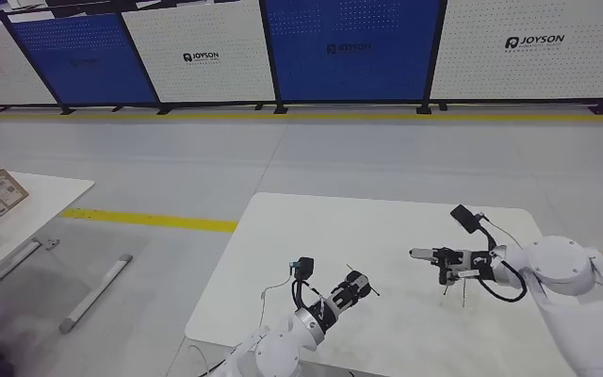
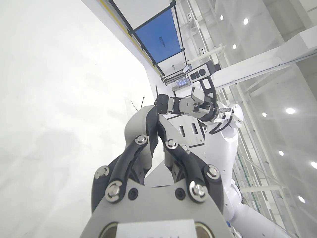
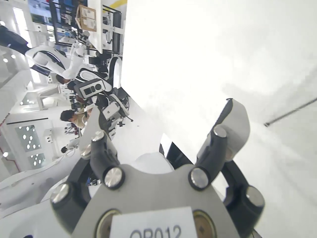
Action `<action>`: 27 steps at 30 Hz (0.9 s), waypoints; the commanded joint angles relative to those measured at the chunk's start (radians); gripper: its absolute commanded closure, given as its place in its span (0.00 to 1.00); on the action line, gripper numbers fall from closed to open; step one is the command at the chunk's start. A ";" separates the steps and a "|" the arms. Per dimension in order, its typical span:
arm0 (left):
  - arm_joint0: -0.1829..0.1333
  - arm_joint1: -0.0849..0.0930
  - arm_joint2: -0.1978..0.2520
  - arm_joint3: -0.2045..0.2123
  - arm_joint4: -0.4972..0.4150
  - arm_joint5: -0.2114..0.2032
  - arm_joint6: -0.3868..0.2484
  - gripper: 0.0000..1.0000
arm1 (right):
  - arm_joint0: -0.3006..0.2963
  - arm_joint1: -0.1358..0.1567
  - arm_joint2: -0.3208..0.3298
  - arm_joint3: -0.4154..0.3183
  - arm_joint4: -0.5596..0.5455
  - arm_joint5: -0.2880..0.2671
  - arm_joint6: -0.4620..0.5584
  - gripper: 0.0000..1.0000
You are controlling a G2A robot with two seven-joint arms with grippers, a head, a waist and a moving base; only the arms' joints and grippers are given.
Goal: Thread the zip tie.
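My left gripper (image 1: 360, 283) hovers low over the front middle of the white table (image 1: 396, 226). In the left wrist view my left gripper (image 2: 154, 121) is shut, and a thin black zip tie (image 1: 367, 285) crosses its tips in the top view. My right gripper (image 1: 420, 253) hangs above the table's right half, pointing toward the left one with a gap between them. In the right wrist view my right gripper (image 3: 162, 110) is open and holds nothing. Two more black zip ties (image 1: 462, 292) lie on the table under the right arm; one zip tie (image 3: 289, 113) lies beside the right fingers.
The table's front edge (image 1: 226, 341) runs close to the left arm. Open grey floor with a yellow line (image 1: 151, 220) lies beyond the table. Another white table (image 1: 38, 203) stands at the far left. Blue and white panels (image 1: 349, 47) line the back.
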 commanded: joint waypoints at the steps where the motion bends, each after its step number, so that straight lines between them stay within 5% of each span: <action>1: 0.000 0.000 0.000 0.000 0.000 0.000 0.000 1.00 | 0.002 -0.002 0.003 0.013 0.022 -0.024 -0.036 0.00; 9: 0.000 0.000 0.000 0.000 0.000 0.000 0.000 1.00 | -0.004 -0.002 -0.002 0.009 0.018 -0.031 -0.034 0.00; 15: 0.000 0.000 0.000 0.000 0.000 0.000 0.000 1.00 | 0.004 0.020 0.013 -0.034 -0.126 0.022 -0.010 0.00; 19: 0.000 0.000 0.000 0.000 0.000 0.000 0.000 1.00 | 0.071 0.023 -0.017 0.032 -0.221 0.088 0.045 0.00; 27: 0.000 0.000 0.000 0.000 0.000 0.000 0.000 1.00 | 0.096 0.017 -0.037 0.067 -0.197 0.068 0.064 0.00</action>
